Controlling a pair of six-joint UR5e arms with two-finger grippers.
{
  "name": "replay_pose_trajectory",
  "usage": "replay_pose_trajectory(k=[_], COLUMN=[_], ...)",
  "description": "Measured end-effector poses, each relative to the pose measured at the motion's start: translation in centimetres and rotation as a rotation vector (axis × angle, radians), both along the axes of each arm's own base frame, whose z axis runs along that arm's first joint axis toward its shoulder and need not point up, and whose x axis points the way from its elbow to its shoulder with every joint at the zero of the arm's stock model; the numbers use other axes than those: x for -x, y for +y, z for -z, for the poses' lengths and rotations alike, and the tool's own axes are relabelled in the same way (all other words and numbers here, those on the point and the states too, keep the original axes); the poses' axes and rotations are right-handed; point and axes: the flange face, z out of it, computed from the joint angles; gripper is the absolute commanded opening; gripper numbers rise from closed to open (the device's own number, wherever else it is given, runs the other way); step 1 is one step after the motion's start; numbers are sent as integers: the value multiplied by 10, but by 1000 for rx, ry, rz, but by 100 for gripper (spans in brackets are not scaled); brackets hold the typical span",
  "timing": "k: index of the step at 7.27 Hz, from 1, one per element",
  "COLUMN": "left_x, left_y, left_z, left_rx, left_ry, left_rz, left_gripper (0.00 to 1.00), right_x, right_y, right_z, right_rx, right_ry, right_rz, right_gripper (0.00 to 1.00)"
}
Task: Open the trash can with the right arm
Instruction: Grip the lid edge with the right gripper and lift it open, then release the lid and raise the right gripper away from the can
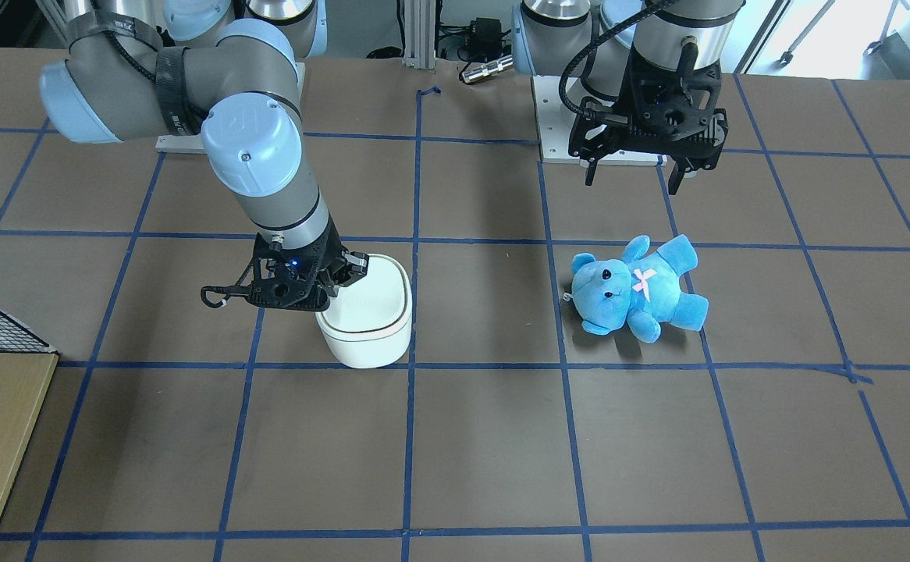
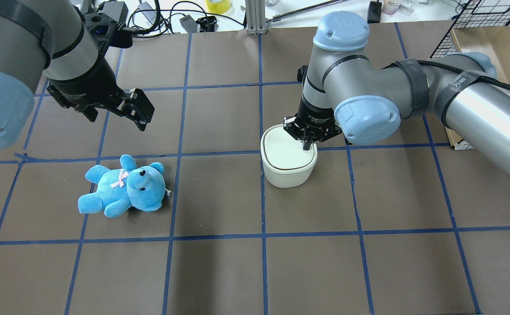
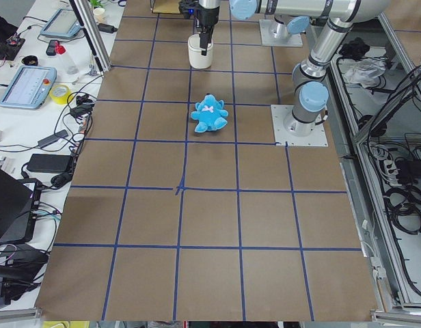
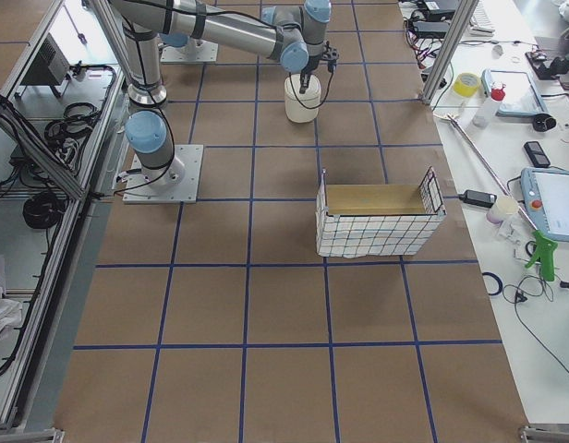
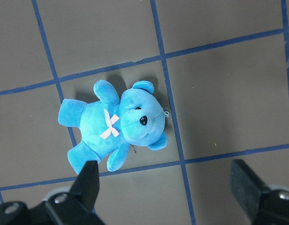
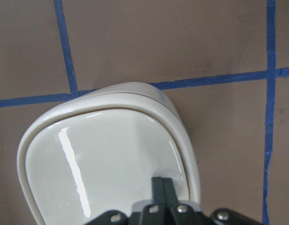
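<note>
Right gripper [image 2: 308,146] fingers [image 6: 162,187] pinched fully together, nothing held between them, tips pointing down at the lid [image 2: 283,151] of the white trash can [image 2: 288,173], near the lid's rim on the robot's right side; looks like contact, can't tell how firm. Lid flat and closed, dark seam unbroken. Trash can upright on the brown table [image 2: 220,271], just beside a blue tape line. Left gripper [image 2: 117,114] hangs in the air wide open, holding nothing, above and apart from the blue teddy bear [image 2: 124,188], which lies on its back well apart from the can
</note>
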Motion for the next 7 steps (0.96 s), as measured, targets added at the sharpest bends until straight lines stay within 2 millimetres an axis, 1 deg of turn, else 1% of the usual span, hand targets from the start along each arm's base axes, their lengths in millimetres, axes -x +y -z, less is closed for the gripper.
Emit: replay_pose_trajectory(k=[1,2,3,5,7], left_x=[0,0,0,0,0], left_y=[0,0,0,0,0], left_z=[0,0,0,0,0], left_rx=[0,0,0,0,0], left_ry=[0,0,0,0,0], left_rz=[0,0,0,0,0], left_gripper=[100,100,100,100,100], right_x=[0,1,0,2,14], right_y=[-2,-7,-13,-18,-19], right_z=[-8,-20,-38,-82,-130], right_rx=[12,32,55,82,80], right_ry=[1,4,4,2,34], right_rz=[5,8,10,16,28], right_gripper=[37,85,100,100,100])
